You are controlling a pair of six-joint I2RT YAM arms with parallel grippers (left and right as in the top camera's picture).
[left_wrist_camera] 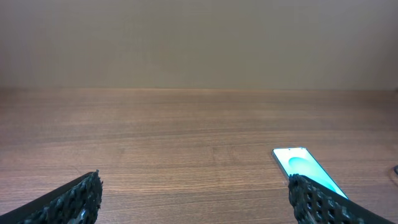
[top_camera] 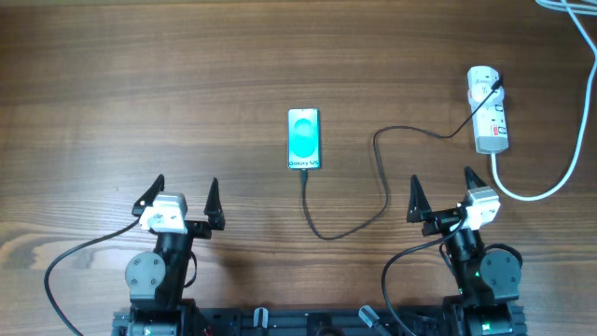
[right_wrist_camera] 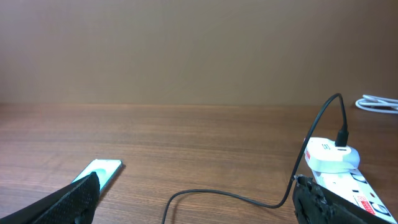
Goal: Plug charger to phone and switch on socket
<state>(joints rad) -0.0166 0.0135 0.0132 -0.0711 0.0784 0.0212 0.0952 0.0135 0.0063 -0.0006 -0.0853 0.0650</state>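
The phone (top_camera: 304, 139) lies flat mid-table, its cyan screen lit. It also shows in the left wrist view (left_wrist_camera: 305, 168) and the right wrist view (right_wrist_camera: 102, 170). The thin black charger cable (top_camera: 378, 191) runs from the phone's bottom edge, loops toward me, then goes right and up to the white socket strip (top_camera: 489, 110), where its plug sits at the far end. The cable (right_wrist_camera: 249, 198) and socket (right_wrist_camera: 333, 158) show in the right wrist view. My left gripper (top_camera: 180, 202) is open and empty, near the front left. My right gripper (top_camera: 446, 195) is open and empty, front right, below the socket.
The socket's thick white cord (top_camera: 560, 182) curves off to the right edge and back up to the far right corner (right_wrist_camera: 378, 104). The table is brown wood (top_camera: 140, 84). The arms' own black cables trail at the front edge.
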